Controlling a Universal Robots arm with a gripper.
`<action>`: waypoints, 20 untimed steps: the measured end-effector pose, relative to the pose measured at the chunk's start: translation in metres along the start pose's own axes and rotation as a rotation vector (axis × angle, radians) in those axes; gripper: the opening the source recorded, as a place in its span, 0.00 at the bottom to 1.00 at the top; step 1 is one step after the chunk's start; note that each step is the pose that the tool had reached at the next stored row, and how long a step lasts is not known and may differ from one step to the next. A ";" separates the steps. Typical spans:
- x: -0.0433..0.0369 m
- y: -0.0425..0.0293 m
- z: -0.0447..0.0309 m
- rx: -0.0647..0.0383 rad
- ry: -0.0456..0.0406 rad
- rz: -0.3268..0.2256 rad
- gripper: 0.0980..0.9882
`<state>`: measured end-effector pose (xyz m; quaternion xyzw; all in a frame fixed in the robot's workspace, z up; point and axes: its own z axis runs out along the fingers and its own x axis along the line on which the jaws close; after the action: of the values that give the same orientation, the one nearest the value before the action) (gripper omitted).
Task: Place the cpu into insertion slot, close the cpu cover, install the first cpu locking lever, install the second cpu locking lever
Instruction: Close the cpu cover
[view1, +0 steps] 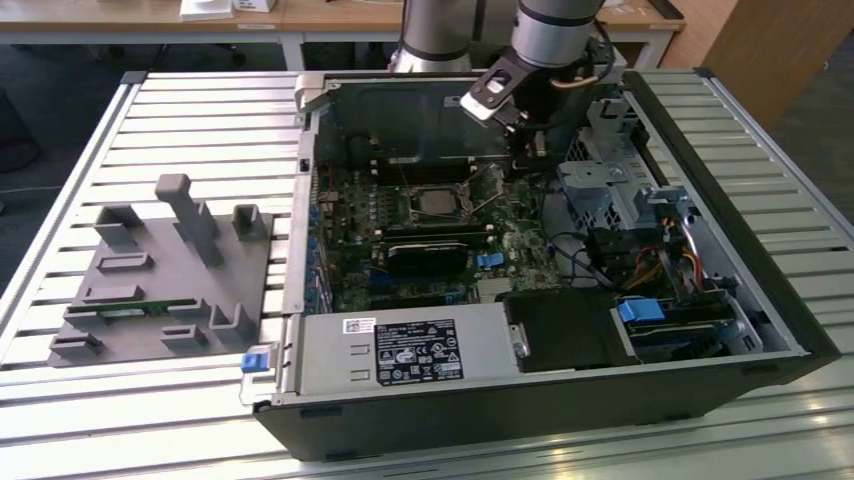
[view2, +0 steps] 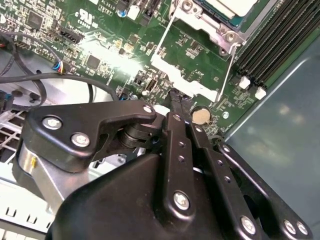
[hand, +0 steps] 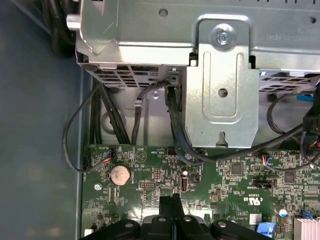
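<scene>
Cpu (view2: 234, 5) — in insertion slot (view2: 210, 25) | claw (view2: 178, 101) — nearby, not touching; closed tight, empty

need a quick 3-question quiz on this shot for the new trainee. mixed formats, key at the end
1. True or false: the gripper is spread wide open above the motherboard.
2. Which part sits on the motherboard close to the gripper? A. coin battery B. cooling fan C. screwdriver
3. Fill in: in the exterior view, the grey tray lies on the table to the exterior view's ____ of the computer case.

Key
1. False. Its fingers are shut together in both wrist views.
2. A
3. left
</scene>
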<state>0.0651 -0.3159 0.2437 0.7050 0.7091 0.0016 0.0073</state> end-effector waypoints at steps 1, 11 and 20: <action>0.0000 -0.0009 0.0001 0.000 0.0000 0.000 0.03; 0.0000 -0.0048 0.0002 0.000 0.0001 0.000 0.03; 0.0000 -0.0075 0.0002 0.000 0.0001 0.000 0.03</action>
<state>0.0576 -0.3159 0.2434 0.7050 0.7091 0.0017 0.0073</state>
